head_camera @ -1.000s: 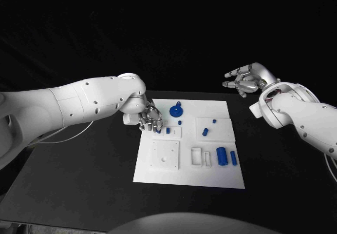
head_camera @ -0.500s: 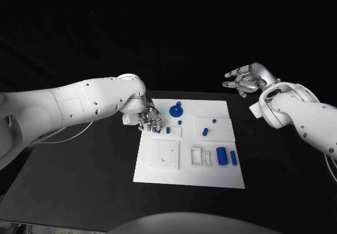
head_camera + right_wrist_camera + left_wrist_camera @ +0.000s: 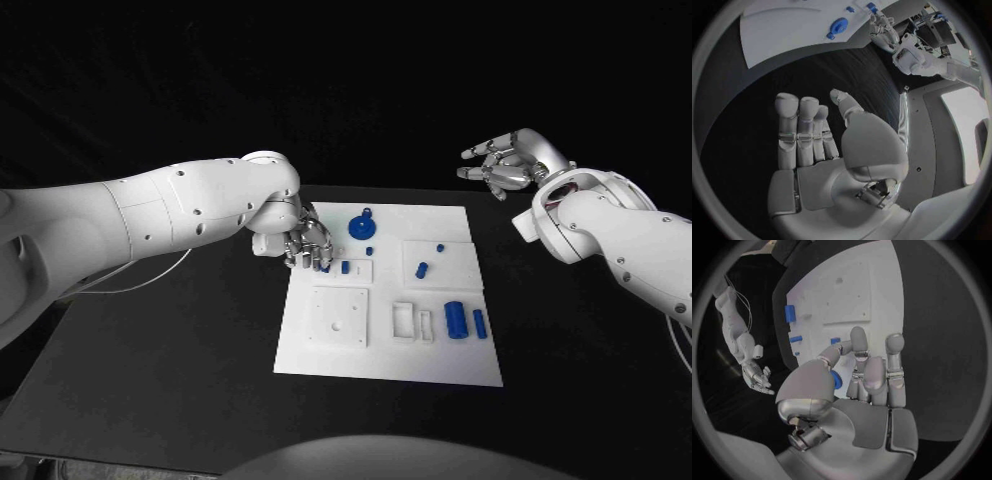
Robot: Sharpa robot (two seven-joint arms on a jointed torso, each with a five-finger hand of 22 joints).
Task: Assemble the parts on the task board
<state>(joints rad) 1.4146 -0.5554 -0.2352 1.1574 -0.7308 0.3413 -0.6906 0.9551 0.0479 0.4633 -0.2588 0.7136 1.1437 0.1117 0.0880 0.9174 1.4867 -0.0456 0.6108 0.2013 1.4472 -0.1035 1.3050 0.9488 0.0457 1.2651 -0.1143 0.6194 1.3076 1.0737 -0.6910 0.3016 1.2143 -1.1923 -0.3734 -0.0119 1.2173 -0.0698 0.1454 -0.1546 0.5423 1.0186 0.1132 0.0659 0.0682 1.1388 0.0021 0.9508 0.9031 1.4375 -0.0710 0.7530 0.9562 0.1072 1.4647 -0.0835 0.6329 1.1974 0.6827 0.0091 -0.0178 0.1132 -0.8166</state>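
Observation:
The white task board [image 3: 335, 352] lies in the middle of the black table. My left hand [image 3: 306, 243] hangs over its far left edge, fingers curled down towards a small blue part [image 3: 343, 267]. In the left wrist view a blue curved piece [image 3: 836, 379] shows between the thumb and fingers of that hand [image 3: 870, 375]; I cannot tell whether it is held. A blue round part [image 3: 364, 226], a blue peg [image 3: 421, 269] and two blue cylinders [image 3: 456, 319] sit on the board. My right hand [image 3: 505, 165] is raised beyond the board's far right corner, fingers apart [image 3: 817, 135], holding nothing.
A raised white square plate [image 3: 340, 317] and white rectangular slots [image 3: 411, 320] occupy the board's near half. Bare black table [image 3: 159, 350] lies left of the board and in front of it. A cable [image 3: 137, 282] trails below my left arm.

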